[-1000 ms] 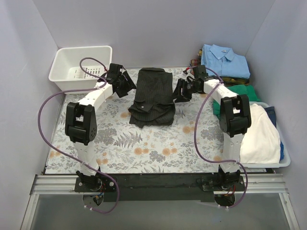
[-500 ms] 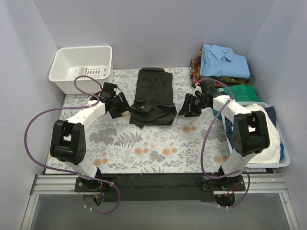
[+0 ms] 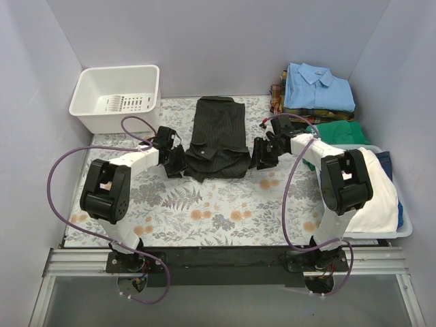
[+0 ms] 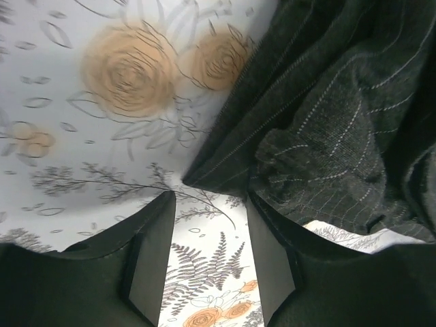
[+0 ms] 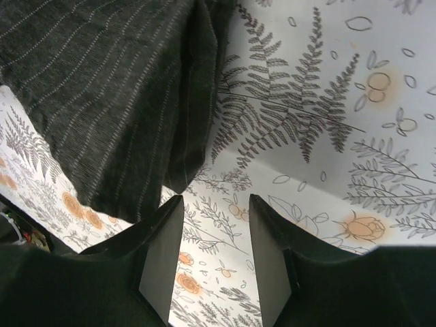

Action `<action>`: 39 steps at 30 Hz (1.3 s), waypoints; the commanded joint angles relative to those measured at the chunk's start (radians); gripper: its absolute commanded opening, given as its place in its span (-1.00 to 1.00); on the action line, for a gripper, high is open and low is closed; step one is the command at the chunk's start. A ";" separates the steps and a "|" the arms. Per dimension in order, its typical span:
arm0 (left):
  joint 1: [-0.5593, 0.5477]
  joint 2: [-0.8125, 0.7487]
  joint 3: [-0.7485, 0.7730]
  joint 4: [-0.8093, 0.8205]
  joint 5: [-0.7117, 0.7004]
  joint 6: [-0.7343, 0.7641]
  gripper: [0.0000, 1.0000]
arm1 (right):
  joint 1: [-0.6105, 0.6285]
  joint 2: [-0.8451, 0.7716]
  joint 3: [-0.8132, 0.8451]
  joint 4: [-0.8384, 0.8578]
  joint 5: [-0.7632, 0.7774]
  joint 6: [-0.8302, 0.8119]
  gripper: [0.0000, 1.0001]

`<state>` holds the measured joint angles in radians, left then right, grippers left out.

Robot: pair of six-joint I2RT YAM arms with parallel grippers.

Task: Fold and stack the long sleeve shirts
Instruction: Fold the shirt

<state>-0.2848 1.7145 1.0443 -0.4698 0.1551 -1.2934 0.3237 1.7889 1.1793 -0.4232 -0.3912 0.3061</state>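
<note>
Top external: since a moment ago, left gripper [image 3: 178,162] and right gripper [image 3: 258,156] have moved toward the near table edge, jaws apart and empty, just beside the near corners of the folded pinstriped shirt [image 3: 218,133] on the floral table [image 3: 204,218].

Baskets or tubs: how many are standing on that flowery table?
2. A white basket sits in the far left corner. A pale tub stands along the right edge, heaped with clothes that hide most of it.
</note>
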 commanded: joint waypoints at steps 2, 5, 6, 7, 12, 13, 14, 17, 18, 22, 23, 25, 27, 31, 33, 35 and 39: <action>-0.036 0.043 0.068 0.014 0.043 0.014 -0.10 | 0.046 0.055 0.124 -0.041 -0.001 -0.015 0.00; -0.037 0.062 0.121 0.016 0.046 0.016 -0.10 | 0.066 0.087 0.186 -0.051 -0.015 -0.013 -0.01; -0.036 0.066 0.138 0.014 0.046 0.017 -0.10 | 0.067 0.098 0.201 -0.051 -0.018 -0.012 -0.01; -0.036 0.074 0.173 0.014 0.046 0.017 -0.09 | 0.071 0.104 0.232 -0.051 -0.023 -0.002 -0.01; -0.036 0.102 0.273 -0.003 0.063 0.017 -0.05 | 0.069 0.150 0.324 -0.049 -0.047 0.013 -0.01; -0.036 0.114 0.302 -0.003 0.064 0.020 -0.05 | 0.071 0.158 0.354 -0.051 -0.052 0.016 -0.02; -0.036 0.123 0.318 -0.007 0.066 0.023 -0.04 | 0.071 0.179 0.371 -0.051 -0.054 0.021 -0.02; -0.036 0.146 0.374 -0.026 0.058 0.031 -0.01 | 0.067 0.220 0.436 -0.051 -0.066 0.037 -0.02; -0.036 0.152 0.387 -0.038 0.055 0.032 0.00 | 0.069 0.231 0.457 -0.051 -0.069 0.044 -0.03; -0.036 0.169 0.413 -0.035 0.050 0.031 0.06 | 0.057 0.283 0.539 -0.051 -0.075 0.065 -0.03; -0.036 0.175 0.433 -0.033 0.055 0.032 0.06 | 0.054 0.308 0.558 -0.051 -0.075 0.073 -0.03; -0.037 0.203 0.462 -0.049 0.052 0.039 0.08 | 0.040 0.335 0.621 -0.051 -0.075 0.090 -0.03; -0.036 0.217 0.493 -0.052 0.044 0.045 0.11 | 0.028 0.378 0.692 -0.051 -0.077 0.111 -0.03; -0.036 0.244 0.555 -0.061 0.025 0.062 0.15 | -0.012 0.447 0.805 -0.051 -0.063 0.148 -0.03; -0.031 0.258 0.615 -0.069 0.021 0.062 0.18 | -0.024 0.477 0.839 -0.049 -0.052 0.160 -0.03; -0.024 0.287 0.663 -0.055 0.056 0.051 0.19 | -0.043 0.486 0.868 -0.048 -0.035 0.169 -0.04; -0.024 0.375 0.830 -0.064 0.121 0.028 0.19 | -0.057 0.458 0.853 -0.034 0.005 0.159 -0.04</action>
<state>-0.3161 2.0441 1.7298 -0.5476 0.2176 -1.2564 0.2802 2.2753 1.9999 -0.4709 -0.4252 0.4507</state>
